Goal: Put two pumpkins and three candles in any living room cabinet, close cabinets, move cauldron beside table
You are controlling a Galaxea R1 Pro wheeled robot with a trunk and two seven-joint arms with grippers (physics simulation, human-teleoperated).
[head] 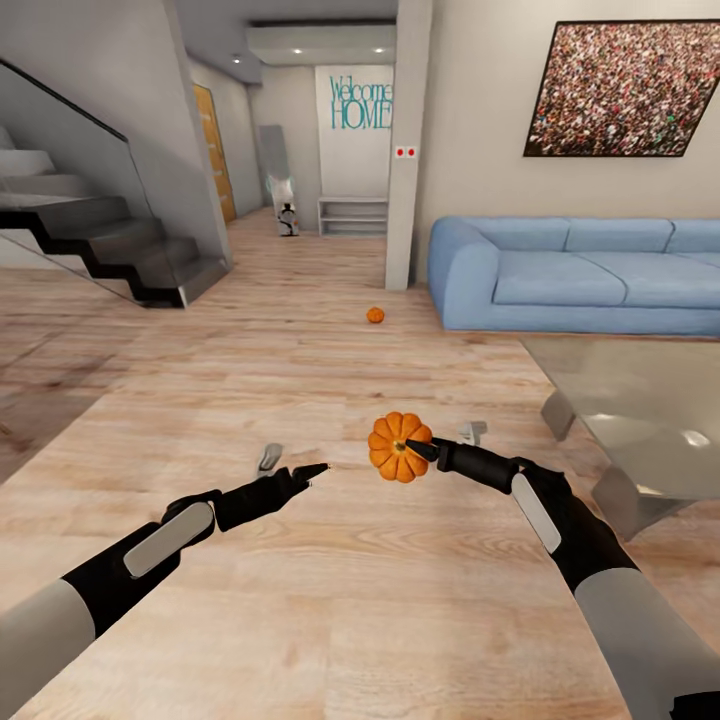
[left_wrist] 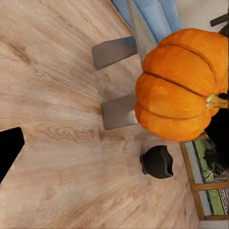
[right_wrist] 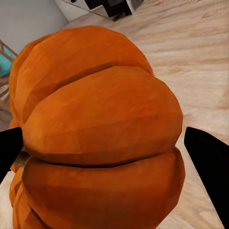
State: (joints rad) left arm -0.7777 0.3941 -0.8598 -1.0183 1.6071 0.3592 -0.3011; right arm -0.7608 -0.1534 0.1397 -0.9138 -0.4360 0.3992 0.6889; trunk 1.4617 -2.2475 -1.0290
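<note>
Head view: right gripper (head: 418, 447) jaws clamp the pumpkin (head: 397, 446) across its ribbed sides; it looks light, firm, maybe slippery. Left gripper (head: 312, 471) jaws stand narrow, empty.

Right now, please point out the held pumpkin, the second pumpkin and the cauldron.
held pumpkin (head: 396, 448), head view, ribbed front.
second pumpkin (head: 375, 315), head view, its middle, on the floor.
cauldron (left_wrist: 158, 162), left wrist view, black belly.

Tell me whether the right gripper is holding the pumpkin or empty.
Holding it: the right gripper is shut on the pumpkin, carried above the floor; its fingers flank the pumpkin.
</note>
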